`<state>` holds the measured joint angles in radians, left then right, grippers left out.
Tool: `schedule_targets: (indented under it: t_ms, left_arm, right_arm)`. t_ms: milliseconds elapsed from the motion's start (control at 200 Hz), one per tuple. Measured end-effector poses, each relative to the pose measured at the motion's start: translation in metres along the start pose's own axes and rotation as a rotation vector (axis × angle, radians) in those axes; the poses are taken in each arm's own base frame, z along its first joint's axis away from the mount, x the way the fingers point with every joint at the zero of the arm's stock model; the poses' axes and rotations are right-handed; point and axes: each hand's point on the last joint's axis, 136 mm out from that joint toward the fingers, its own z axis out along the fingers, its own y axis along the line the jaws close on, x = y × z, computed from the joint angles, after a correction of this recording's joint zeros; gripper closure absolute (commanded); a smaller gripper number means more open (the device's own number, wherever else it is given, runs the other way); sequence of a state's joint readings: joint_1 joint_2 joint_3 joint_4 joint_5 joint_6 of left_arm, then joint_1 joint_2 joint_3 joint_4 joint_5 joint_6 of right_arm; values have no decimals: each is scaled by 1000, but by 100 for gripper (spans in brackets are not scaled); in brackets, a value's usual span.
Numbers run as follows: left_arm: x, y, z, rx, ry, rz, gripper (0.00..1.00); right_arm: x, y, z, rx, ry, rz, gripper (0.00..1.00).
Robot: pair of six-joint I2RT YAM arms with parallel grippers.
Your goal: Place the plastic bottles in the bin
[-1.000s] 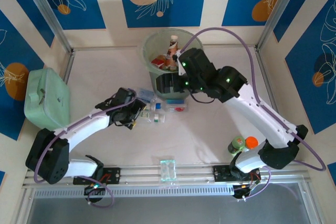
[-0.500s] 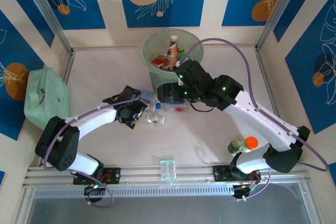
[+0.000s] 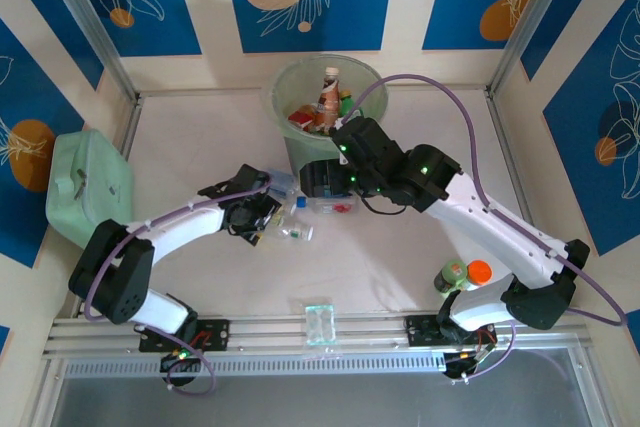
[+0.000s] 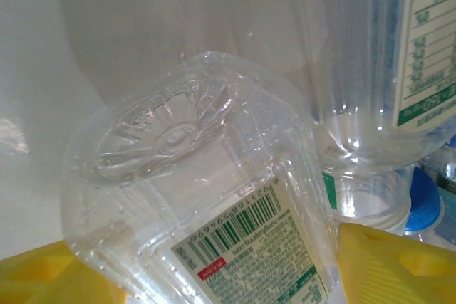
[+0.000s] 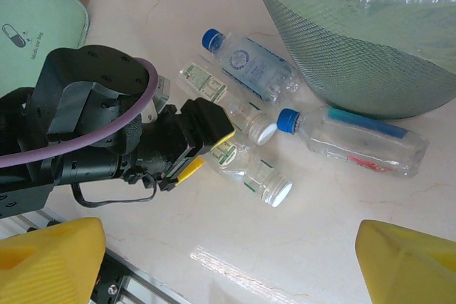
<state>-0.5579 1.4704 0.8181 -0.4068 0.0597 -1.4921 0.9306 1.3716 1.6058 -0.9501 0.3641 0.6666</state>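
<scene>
The left gripper (image 5: 201, 149) lies low over the table (image 5: 320, 211), with its yellow pads (image 4: 388, 265) on either side of the base end of a small clear bottle (image 4: 192, 176). Whether they press on it I cannot tell. It comes in from the bottom end, likely because the bottle lies on its side and the fingers can then span its narrow body. The right gripper (image 5: 228, 261) hangs higher, jaws wide apart with nothing between them, probably ready for the same cluster.

Three more bottles lie on their sides close by: a white-capped one (image 5: 228, 105) just beside the first, a blue-capped one (image 5: 253, 65) beyond it, and a long blue-capped one (image 5: 360, 140) at the foot of the bin (image 5: 370, 55). The bin stands toward the far side of the table and has several bottles (image 3: 328, 92) in it.

The first bottle's label is white and green, with a barcode and a row of digits too blurred to read surely. A mint green box (image 5: 35, 12) at the left carries a pill symbol and print too small to make out
</scene>
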Motion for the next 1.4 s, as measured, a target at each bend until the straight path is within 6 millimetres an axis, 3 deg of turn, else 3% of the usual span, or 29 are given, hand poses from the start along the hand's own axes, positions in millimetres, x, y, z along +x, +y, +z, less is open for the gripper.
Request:
schedule_targets:
  t_ms: [325, 525, 850, 1055, 1401]
  left_arm:
    - [1, -1, 1, 2, 3, 11, 23]
    - [4, 3, 0, -11, 9, 48, 27]
    - [6, 17, -4, -69, 14, 104, 22]
    - [6, 36, 7, -161, 21, 125, 22]
    - [3, 43, 6, -202, 11, 165, 44]
  right_arm:
    - [4, 5, -1, -6, 4, -13, 5]
    - [4, 5, -1, -2, 2, -18, 5]
    - [4, 5, 3, 7, 8, -20, 5]
    - [5, 5, 5, 14, 14, -23, 4]
    - [5, 4, 5, 20, 10, -26, 8]
